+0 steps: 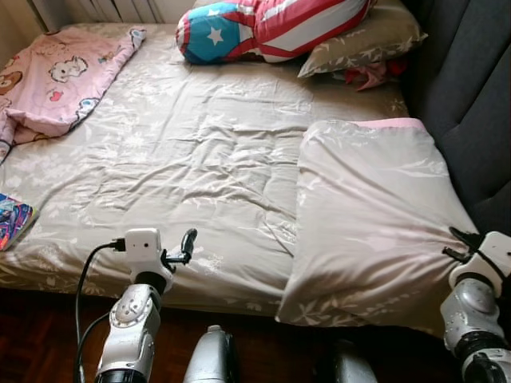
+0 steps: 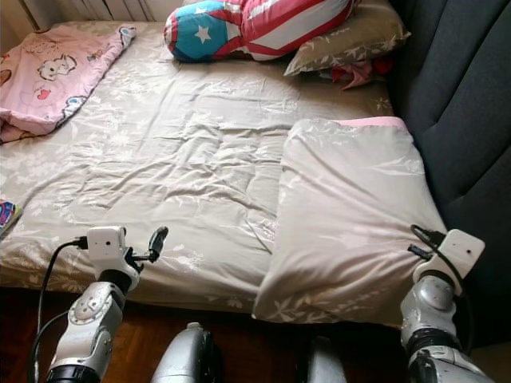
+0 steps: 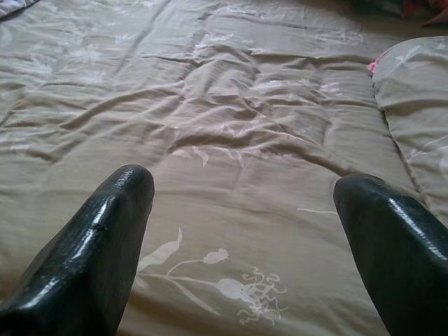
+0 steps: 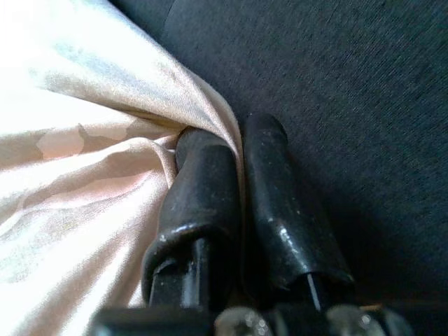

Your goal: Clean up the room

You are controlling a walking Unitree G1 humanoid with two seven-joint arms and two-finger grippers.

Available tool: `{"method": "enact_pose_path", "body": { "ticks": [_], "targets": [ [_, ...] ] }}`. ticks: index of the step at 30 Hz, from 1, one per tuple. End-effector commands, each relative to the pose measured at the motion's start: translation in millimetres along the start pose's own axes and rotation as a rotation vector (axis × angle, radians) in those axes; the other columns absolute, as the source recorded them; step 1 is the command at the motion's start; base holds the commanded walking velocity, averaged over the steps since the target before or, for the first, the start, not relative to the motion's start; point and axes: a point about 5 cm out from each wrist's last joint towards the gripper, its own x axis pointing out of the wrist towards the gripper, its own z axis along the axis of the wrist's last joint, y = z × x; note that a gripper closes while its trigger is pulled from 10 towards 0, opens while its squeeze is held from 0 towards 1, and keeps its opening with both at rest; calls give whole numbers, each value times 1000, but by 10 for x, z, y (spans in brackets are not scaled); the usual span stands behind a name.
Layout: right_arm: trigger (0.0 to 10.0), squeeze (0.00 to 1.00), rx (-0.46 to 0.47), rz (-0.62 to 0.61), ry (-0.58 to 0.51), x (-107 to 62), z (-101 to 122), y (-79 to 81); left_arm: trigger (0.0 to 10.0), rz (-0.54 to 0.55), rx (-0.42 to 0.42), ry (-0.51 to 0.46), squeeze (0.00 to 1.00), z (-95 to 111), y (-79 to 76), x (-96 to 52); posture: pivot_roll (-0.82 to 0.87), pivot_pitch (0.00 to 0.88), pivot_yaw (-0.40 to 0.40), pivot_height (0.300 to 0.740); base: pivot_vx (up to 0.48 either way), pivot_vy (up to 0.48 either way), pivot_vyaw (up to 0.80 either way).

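Observation:
A folded beige floral blanket (image 1: 367, 215) with a pink edge lies on the right side of the bed (image 1: 184, 152), beside the dark headboard (image 1: 471, 88). My right gripper (image 4: 234, 157) is shut on the blanket's near right corner, and the cloth bunches between its fingers (image 4: 203, 203). The same gripper (image 1: 453, 243) sits at the bed's right front. My left gripper (image 1: 185, 243) hovers open well above the sheet near the front edge, its fingertips (image 3: 122, 203) spread wide over the floral print.
A pink cartoon blanket (image 1: 60, 76) lies crumpled at the far left. A star-and-stripes cushion (image 1: 263, 28) rests on a grey pillow (image 1: 367, 36) at the back, with red cloth (image 1: 369, 74) beneath. A colourful book (image 1: 12, 219) sits at the left edge. Dark wooden floor (image 1: 48, 335) lies below.

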Motion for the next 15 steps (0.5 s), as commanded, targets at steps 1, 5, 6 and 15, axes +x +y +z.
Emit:
{"method": "enact_pose_path", "body": {
  "ticks": [1, 5, 6, 15],
  "targets": [
    [0, 0, 18, -96, -67, 50, 121, -218, 10000, 2, 4, 12, 0, -49, 20, -30, -31, 142, 29, 662, 0, 0, 0],
    [4588, 0, -16, -45, -18, 14, 8, -138, 10000, 4, 4, 11, 0, -57, 34, -30, -33, 145, 29, 662, 0, 0, 0],
    [4588, 0, -16, -45, -18, 14, 8, -138, 10000, 4, 4, 11, 0, -57, 34, -30, -33, 145, 29, 662, 0, 0, 0],
    [10000, 1000, -12, 206, 77, -159, -282, 204, 10000, 23, -11, 18, 0, -102, 51, -40, -30, 151, 24, 662, 0, 0, 0]
  ]
}}
